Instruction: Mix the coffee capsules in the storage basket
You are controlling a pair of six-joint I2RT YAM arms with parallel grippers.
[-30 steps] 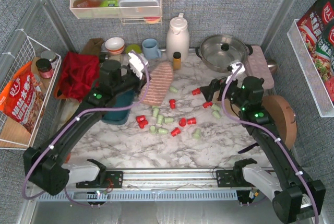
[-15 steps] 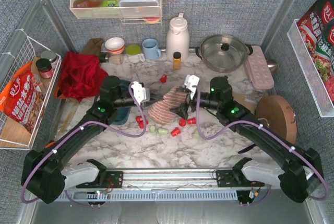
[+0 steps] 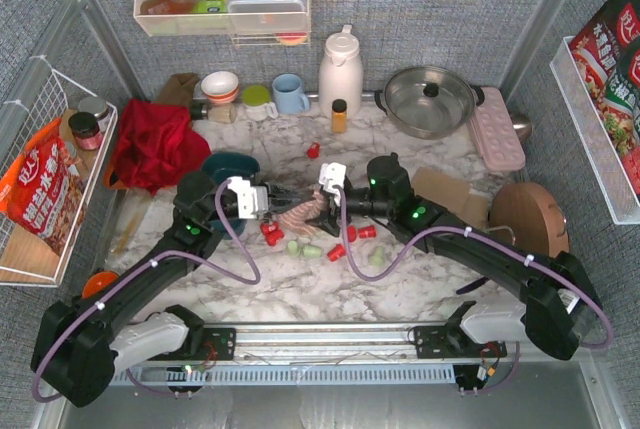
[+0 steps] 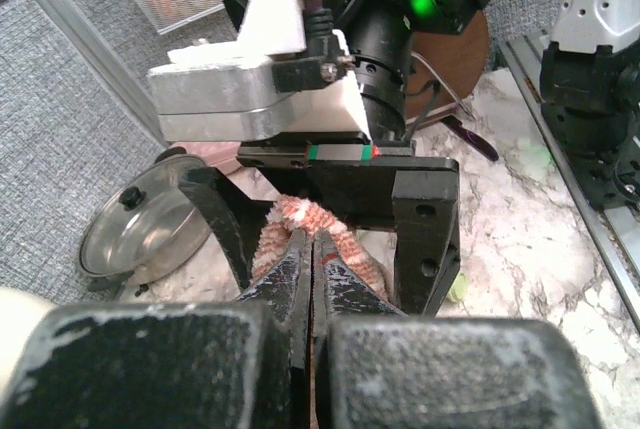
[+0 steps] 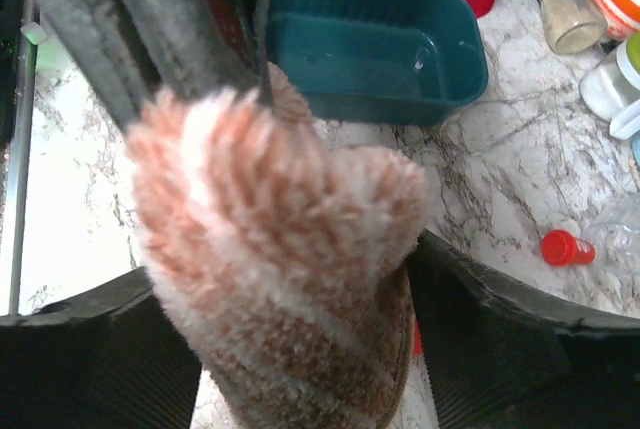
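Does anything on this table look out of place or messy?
Yes. Red and green coffee capsules lie scattered on the marble table while the teal storage basket sits empty. The left gripper pinches a fuzzy striped cloth, between the right gripper's open jaws.

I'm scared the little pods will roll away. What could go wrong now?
1. The left gripper is shut on the fuzzy cloth while the right gripper straddles it with open jaws. If both pull, the cloth may slip loose.
2. The cloth is held up above the capsules, so lowering it might sweep some farther from the empty basket, maybe off the table.
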